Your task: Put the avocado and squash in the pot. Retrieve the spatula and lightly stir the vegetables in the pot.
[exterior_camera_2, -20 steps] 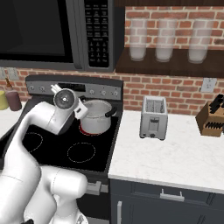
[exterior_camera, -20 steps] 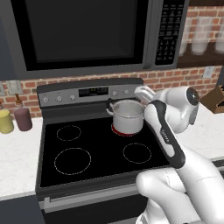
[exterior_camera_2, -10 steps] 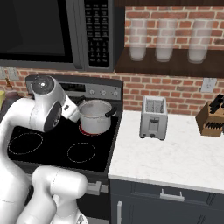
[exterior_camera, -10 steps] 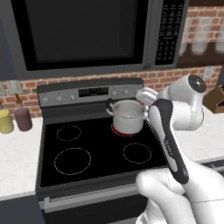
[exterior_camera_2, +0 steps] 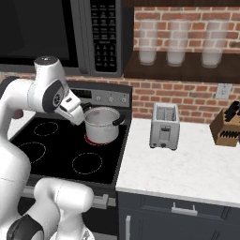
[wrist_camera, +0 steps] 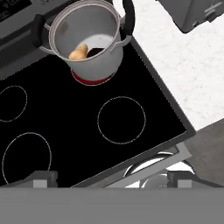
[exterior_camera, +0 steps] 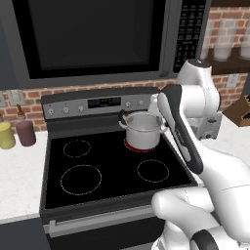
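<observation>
Swung upward and back over the last second, with hand drawn off from above the pot and elbow raised higher in both base views; nothing else displaced. Gripper spread wide and empty, looking down from well above the black cooktop, nearer its front edge than the pot. Seen in the pot: tan-orange squash lying on the bottom against the wall, and touching it a dark patch, judged to be the avocado though too dim against the pot floor to tell for certain. Pot upright on the glowing red rear burner, dark side handles pointing out. Taken together: loading step judged finished, withdrawal read as the start of fetching the spatula, stirring not yet begun. From the right base view, hand just beside the pot's rim line but above it, fingers themselves hard to separate from the white wrist. Toaster on the pale counter right of the stove, cut off by the top edge of the hand view; knife block farther along, partly cropped.
</observation>
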Robot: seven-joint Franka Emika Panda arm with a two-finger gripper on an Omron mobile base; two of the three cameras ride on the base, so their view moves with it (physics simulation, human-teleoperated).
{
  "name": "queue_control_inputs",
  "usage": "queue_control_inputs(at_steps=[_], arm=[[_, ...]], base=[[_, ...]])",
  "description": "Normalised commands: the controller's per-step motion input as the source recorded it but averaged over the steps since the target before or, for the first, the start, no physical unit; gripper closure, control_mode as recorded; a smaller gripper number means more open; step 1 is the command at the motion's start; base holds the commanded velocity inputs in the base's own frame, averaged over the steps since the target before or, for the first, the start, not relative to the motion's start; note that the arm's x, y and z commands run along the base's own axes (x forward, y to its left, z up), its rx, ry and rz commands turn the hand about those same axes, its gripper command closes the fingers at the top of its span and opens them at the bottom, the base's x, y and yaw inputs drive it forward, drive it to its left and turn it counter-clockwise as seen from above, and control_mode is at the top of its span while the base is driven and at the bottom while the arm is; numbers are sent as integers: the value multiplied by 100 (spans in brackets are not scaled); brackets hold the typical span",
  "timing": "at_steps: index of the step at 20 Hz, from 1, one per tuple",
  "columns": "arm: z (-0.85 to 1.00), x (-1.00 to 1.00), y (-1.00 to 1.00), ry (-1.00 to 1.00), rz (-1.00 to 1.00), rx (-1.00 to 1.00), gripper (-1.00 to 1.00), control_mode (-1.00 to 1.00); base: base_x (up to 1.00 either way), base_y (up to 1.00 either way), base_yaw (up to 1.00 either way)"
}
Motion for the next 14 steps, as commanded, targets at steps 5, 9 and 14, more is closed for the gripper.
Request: queue_control_inputs(at_steps=[5,9,14], arm=[[-1,0,0,2,0,0,-100,-100],[0,0,0,0,0,-1,-100,-100],[-1,-4,3,2,4,0,-100,-100]], base=[[0,0,0],[0,0,0],[0,0,0]])
